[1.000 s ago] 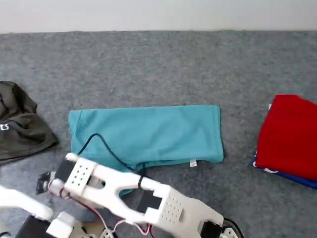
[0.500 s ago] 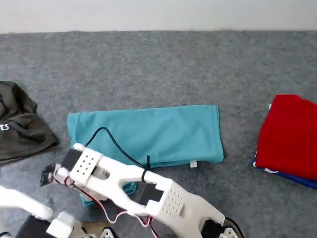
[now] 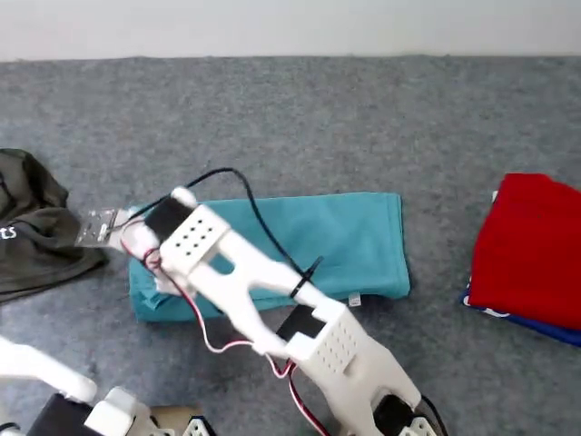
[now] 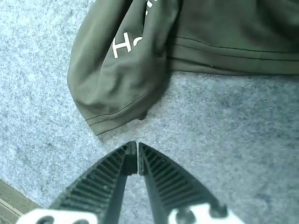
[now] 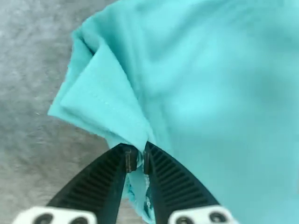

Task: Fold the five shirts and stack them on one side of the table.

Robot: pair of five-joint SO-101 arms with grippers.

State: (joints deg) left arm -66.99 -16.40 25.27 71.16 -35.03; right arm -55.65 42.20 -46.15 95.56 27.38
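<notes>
At the centre of the table (image 3: 300, 118) lies the teal shirt (image 3: 345, 241), folded into a long band that runs from 9 to 3 o'clock. The right gripper (image 5: 137, 158) has its jaws pressed together on a corner of that shirt. Its wrist view shows a fold of teal cloth pinched between the tips, with the loose layers fanning out from the pinch.

From above, the right arm stretches from the near edge at 6 o'clock out toward 10 o'clock. That puts the gripper at the band's 9 o'clock end, just beside the olive shirt (image 3: 36, 236). This looks like the last part of a fold, since the loose flap that stuck out on the near side is being carried away from the near edge onto the band. The tips are blurred in the high view, so it is unclear whether the pinched corner is lifted clear of the table or drags on it.

The left gripper (image 4: 138, 156) is closed on nothing and hangs over bare table near the olive shirt's hem, probably parked out of the way. The olive shirt sits crumpled at 9 o'clock and looks not yet folded.

At 3 o'clock the red shirt (image 3: 531, 245) rests folded on the blue shirt (image 3: 545, 329). That pile appears to mark the stacking side, well apart from the teal shirt.
</notes>
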